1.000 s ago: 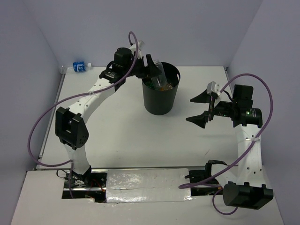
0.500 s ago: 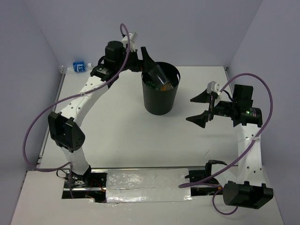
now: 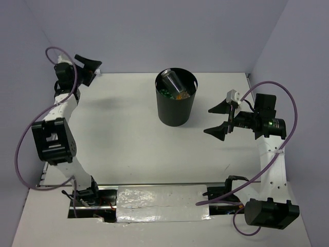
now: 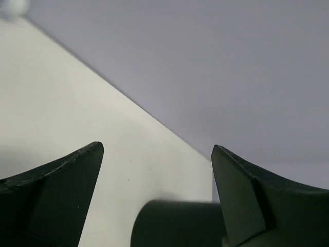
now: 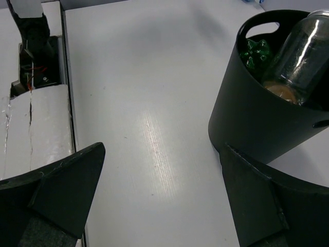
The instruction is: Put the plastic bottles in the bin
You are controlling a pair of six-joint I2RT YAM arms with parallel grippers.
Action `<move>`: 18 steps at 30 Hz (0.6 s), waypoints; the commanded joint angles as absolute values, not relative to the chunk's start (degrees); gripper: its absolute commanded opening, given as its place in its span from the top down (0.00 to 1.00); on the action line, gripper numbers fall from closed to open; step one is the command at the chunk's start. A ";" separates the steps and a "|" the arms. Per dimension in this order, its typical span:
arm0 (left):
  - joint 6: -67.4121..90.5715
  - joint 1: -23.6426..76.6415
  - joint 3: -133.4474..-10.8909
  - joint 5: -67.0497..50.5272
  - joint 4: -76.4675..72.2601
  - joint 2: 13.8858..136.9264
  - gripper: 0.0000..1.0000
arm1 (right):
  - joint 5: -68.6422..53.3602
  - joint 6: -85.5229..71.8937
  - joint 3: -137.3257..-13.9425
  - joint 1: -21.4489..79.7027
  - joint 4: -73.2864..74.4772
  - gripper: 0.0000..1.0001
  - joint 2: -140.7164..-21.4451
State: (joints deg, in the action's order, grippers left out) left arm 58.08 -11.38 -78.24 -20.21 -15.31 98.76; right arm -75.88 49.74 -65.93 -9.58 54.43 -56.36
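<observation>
The white table fills most of the top view, and pale grey walls close it at the back and on both sides. The left arm rises along the left edge of the table and reaches to the far left corner. The right arm stands on the right side and bends toward the middle. A purple cable hangs in a loop beside each arm.

The bin is black and round. It stands upright on the far middle part of the table, between the two arms, and it touches neither of them.

The right gripper hangs near the bin, on its right and a little nearer to the bases. Its jaws are spread wide and nothing is between them. In its wrist view the bin wall is just beyond the right finger.

The left gripper is well apart from the bin, at the far left corner close to the back wall. In its wrist view the fingers are also spread wide, with table, wall and part of the bin between them.

Three bottles lie inside the bin. A clear bottle leans on top, its end just above the rim. Under it sit a green bottle and an orange bottle, mostly hidden.
</observation>
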 commanded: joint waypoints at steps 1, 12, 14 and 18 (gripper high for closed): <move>74.87 -16.69 -78.92 -22.06 -23.73 106.94 0.01 | -76.99 48.87 -65.39 -10.02 51.42 0.00 -56.34; 83.05 -19.86 -95.34 -0.27 -10.73 127.51 0.01 | -75.32 48.08 -65.57 -9.93 50.10 0.00 -58.71; 84.11 -20.13 -99.04 1.56 -10.28 131.56 0.01 | -74.80 47.11 -65.39 -9.93 49.31 0.00 -58.62; 86.48 -20.65 -105.45 3.34 -10.02 137.80 0.01 | -73.04 44.74 -64.43 -10.28 46.33 0.00 -58.62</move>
State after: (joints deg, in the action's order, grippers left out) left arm 83.02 -19.77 -101.75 -0.34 -10.52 134.13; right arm -74.13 46.85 -65.19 -9.67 50.43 -58.96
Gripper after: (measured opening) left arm 0.994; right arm 0.994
